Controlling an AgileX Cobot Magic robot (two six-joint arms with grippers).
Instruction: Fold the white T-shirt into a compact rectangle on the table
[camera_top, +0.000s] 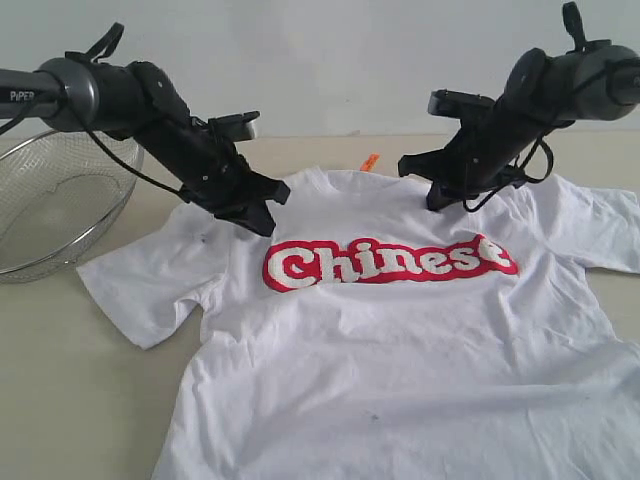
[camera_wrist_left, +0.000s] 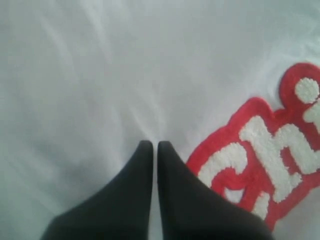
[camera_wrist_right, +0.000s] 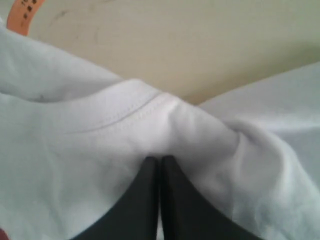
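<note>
The white T-shirt (camera_top: 400, 390) lies spread face up toward the table's (camera_top: 60, 400) near edge, and past its red lettering (camera_top: 390, 263) both arms slant down, the left gripper (camera_top: 262, 222) pressed together with its tips on the chest cloth, the right gripper (camera_top: 440, 203) shut over the cloth beside the collar (camera_wrist_right: 130, 107).

The white T-shirt (camera_top: 400, 370) is showing the word "Chinese" across its chest in puffy white lettering (camera_top: 390, 263) edged in red; the left wrist view is catching only the opening "Chi". The left arm (camera_top: 60, 90) is bearing a small pale brand mark, "PiPER". The orange neck tag (camera_top: 370, 161) is carrying dark marks too small to read.
</note>
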